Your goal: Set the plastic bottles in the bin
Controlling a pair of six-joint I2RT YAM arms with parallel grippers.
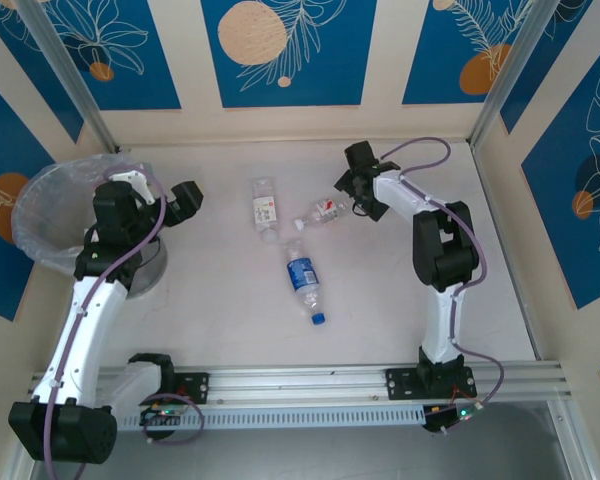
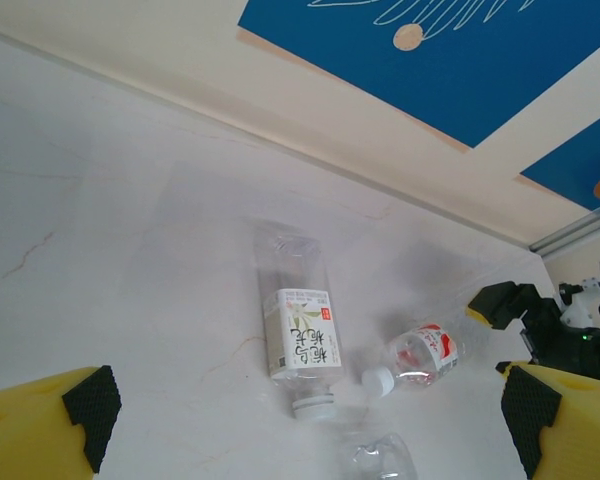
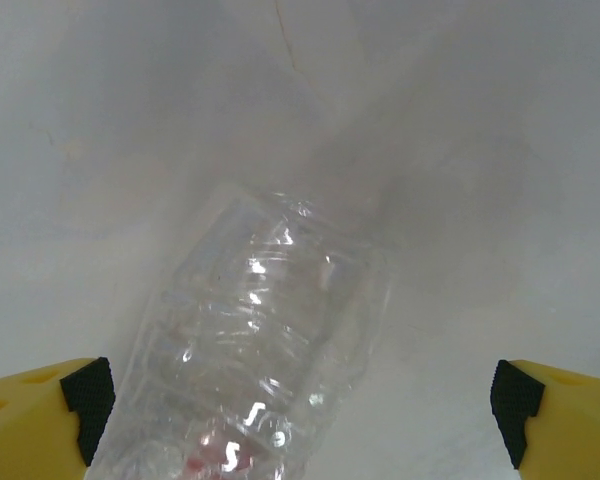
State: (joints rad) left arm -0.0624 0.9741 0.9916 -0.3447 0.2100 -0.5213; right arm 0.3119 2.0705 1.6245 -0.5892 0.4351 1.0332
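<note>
Three plastic bottles lie on the table. A white-labelled bottle (image 1: 265,205) (image 2: 300,330) has a red-labelled bottle (image 1: 325,213) (image 2: 425,352) to its right, and a blue-labelled, blue-capped bottle (image 1: 303,280) lies nearer the arms. The bin (image 1: 40,190), lined with a clear bag, stands at the far left. My left gripper (image 1: 185,200) (image 2: 310,405) hangs open beside the bin, facing the bottles with nothing between its fingers. My right gripper (image 1: 352,185) (image 3: 300,400) is open just over the base end of the red-labelled bottle (image 3: 260,350), which lies between the spread fingers (image 3: 515,400).
Patterned blue and cream walls close in the table at the back and sides. A metal rail (image 1: 310,385) runs along the near edge by the arm bases. My left arm (image 1: 120,225) leans over the bin's right rim. Open tabletop lies between the bin and the bottles.
</note>
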